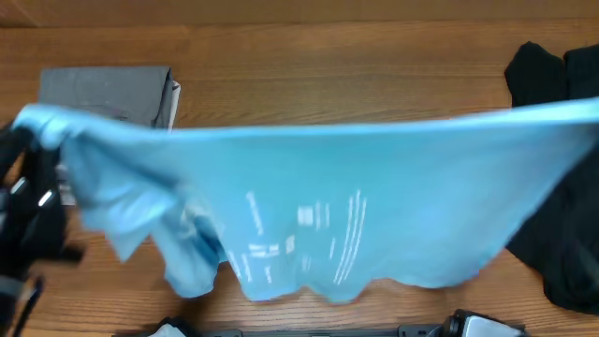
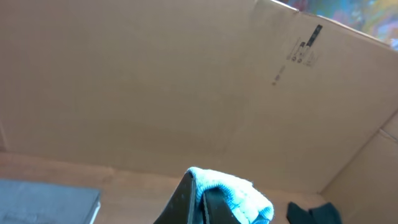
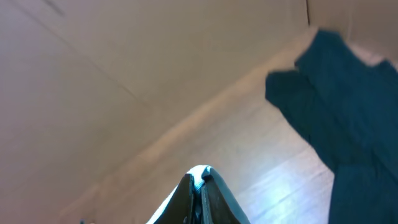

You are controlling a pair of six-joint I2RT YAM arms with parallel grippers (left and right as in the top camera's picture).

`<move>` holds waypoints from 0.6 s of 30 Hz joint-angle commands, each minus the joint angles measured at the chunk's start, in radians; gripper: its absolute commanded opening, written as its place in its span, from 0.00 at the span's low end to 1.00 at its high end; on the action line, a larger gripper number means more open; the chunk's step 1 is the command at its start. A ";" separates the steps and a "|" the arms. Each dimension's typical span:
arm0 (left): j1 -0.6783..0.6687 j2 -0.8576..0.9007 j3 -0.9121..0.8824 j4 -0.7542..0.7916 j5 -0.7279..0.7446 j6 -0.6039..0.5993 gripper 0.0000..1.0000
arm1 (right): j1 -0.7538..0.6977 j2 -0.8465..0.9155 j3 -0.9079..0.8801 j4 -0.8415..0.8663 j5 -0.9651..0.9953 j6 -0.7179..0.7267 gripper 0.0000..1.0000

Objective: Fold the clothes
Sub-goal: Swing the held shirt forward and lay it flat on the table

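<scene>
A wooden table (image 1: 281, 65) fills the overhead view, and both wrist cameras look past it to a plain brown cardboard wall (image 2: 155, 81) standing along its far edge. The light blue T-shirt (image 1: 393, 197) is the biggest thing over the table. It hangs in the air, stretched wide from the left edge of the overhead view to the right edge. Its top edge is pulled nearly straight and its lower edge droops in waves toward the near side. Small white logos and lines of text (image 1: 309, 234) show on the side facing up, and one sleeve bunches at the left. A dark garment (image 1: 547, 65) lies crumpled at the table's right side, partly under the shirt. A folded grey cloth (image 1: 103, 94) sits at the far left.

The left arm (image 1: 28, 206) is raised at the left edge, and the left gripper (image 2: 198, 186) is clenched on a bunched corner of the T-shirt. The right gripper (image 3: 200, 180) pinches the opposite corner tightly, with blue fabric showing between its fingers.
</scene>
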 commanded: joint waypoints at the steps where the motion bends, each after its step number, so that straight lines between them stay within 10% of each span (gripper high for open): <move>1: 0.000 0.011 0.001 0.073 -0.058 0.068 0.04 | -0.008 -0.009 0.034 0.005 -0.007 -0.021 0.04; 18: 0.002 -0.233 0.071 -0.102 -0.038 -0.071 0.04 | -0.008 -0.207 0.122 0.005 -0.079 -0.022 0.04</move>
